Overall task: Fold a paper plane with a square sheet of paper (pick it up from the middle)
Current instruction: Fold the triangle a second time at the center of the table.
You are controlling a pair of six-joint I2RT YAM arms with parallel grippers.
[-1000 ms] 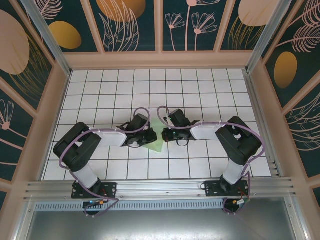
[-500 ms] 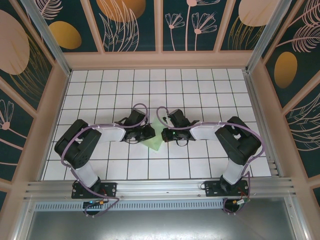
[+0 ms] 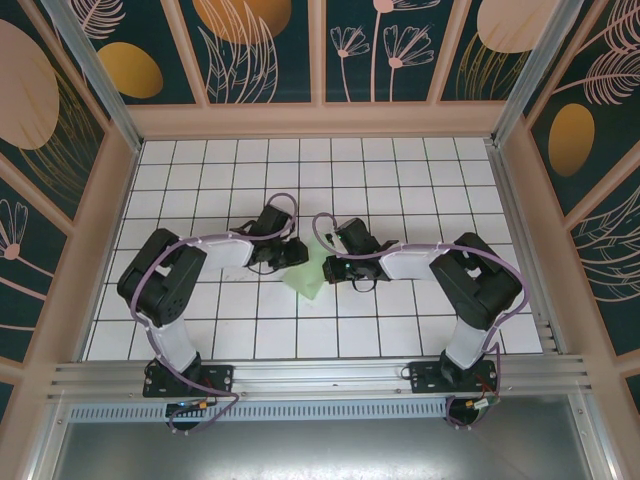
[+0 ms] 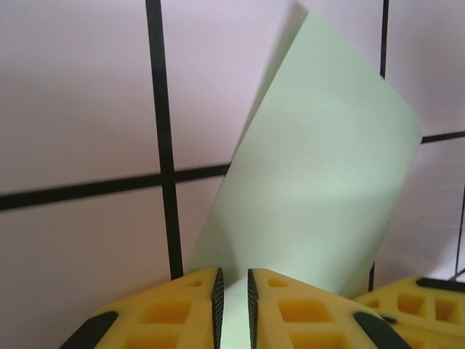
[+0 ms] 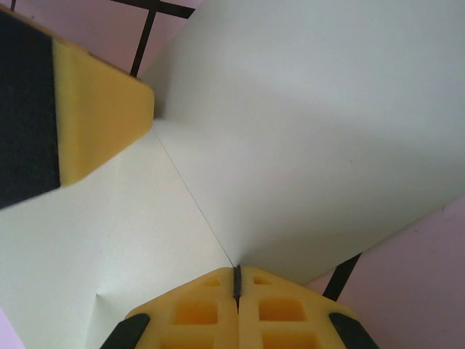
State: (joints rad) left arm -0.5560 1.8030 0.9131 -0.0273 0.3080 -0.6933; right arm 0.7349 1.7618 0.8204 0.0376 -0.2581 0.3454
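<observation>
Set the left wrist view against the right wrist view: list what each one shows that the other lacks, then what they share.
Left wrist view: the left gripper, jaws slightly apart with the sheet of paper in the gap, its far edge standing tilted above the table. Right wrist view: the right gripper shut on the sheet, with a thin crease running up-left from its fingertips. Both: the pale green sheet, white tiles with black lines, and a yellow finger of the other gripper at the frame's edge.
</observation>
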